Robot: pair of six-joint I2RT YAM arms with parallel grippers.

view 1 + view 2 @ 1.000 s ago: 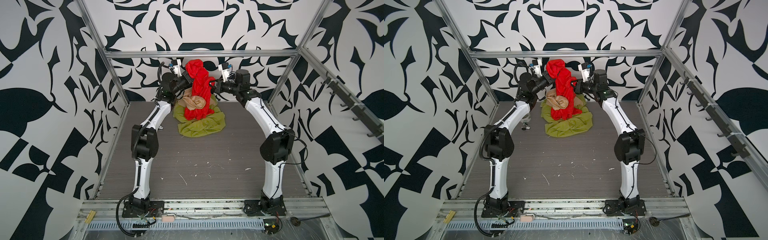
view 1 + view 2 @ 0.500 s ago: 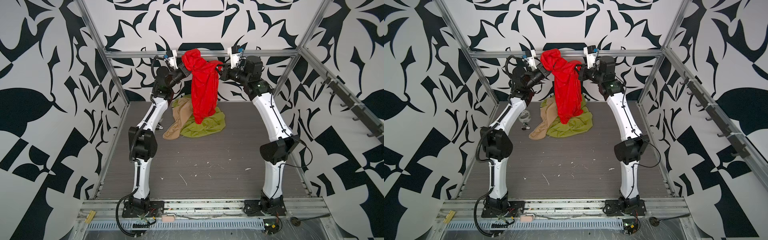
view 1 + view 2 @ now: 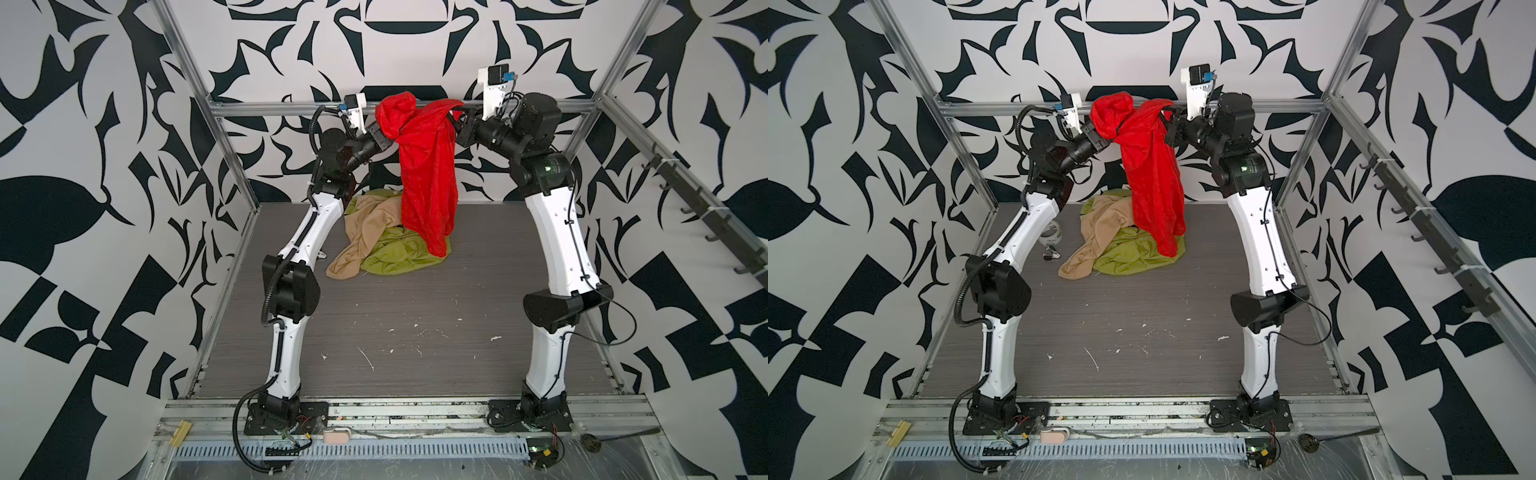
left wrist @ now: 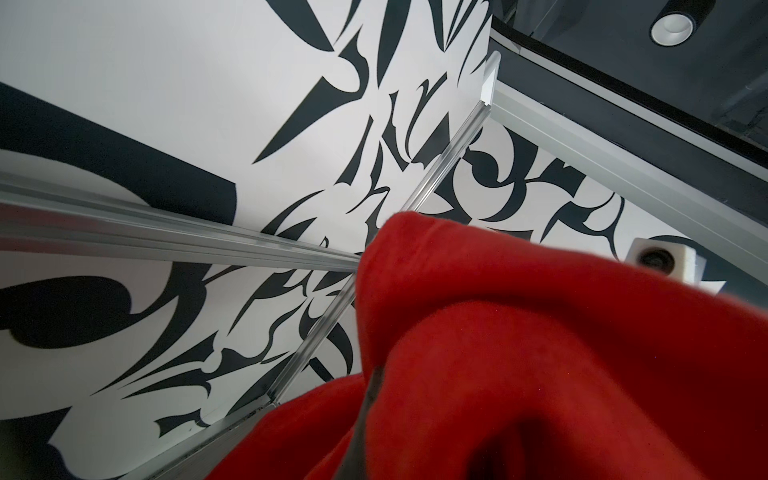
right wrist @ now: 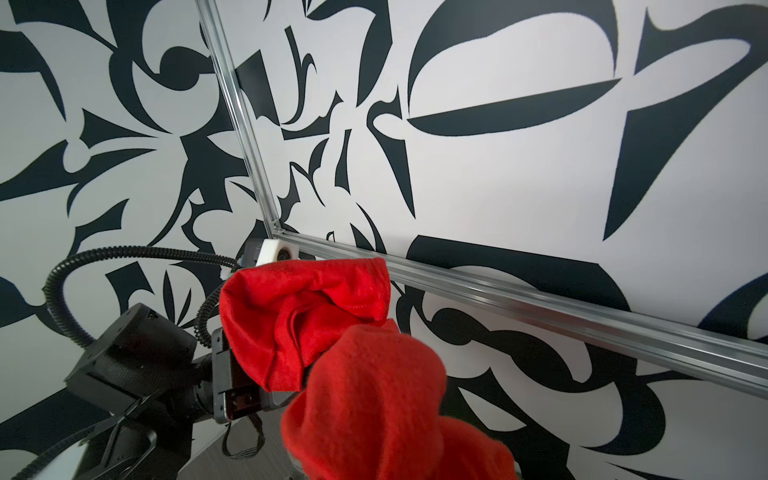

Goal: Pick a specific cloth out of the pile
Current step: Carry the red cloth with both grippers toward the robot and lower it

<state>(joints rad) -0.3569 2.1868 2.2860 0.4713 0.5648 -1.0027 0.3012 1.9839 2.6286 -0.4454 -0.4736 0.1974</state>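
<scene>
Both top views: the cloth (image 3: pixel 428 178) (image 3: pixel 1154 178), bright red, hangs between the two arms at the far end of the worktop (image 3: pixel 415 332), level with the horizontal bar (image 3: pixel 270 109) of the frame on the back wall. The left tool (image 3: pixel 382 134) is closed on a bunched upper part of the cloth. Its fingers are buried in the fabric, which rises in a knot above them. The right tool (image 3: pixel 457 120) is closed on another upper edge, which is drawn into a taut strip towards it. The two tools stand near each other at nearly equal height, and most of the cloth falls from them in one long, narrowing fold.

Below lies the pile (image 3: pixel 386 249), now a beige cloth (image 3: pixel 365 232) draped over a green cloth (image 3: pixel 395 259). The beige one trails off the green one towards the left arm and onto the bare worktop. The tip of the red fold overlaps the green cloth in both top views. Whether it touches it cannot be told.

Left wrist view: the cloth (image 4: pixel 540 353) fills the near field and hides the fingers. Behind it are the patterned wall and the frame bars.

Right wrist view: the cloth (image 5: pixel 361 395) wraps the right tool's fingers. Beyond, the same fabric is bunched over the left tool (image 5: pixel 249 399).
</scene>
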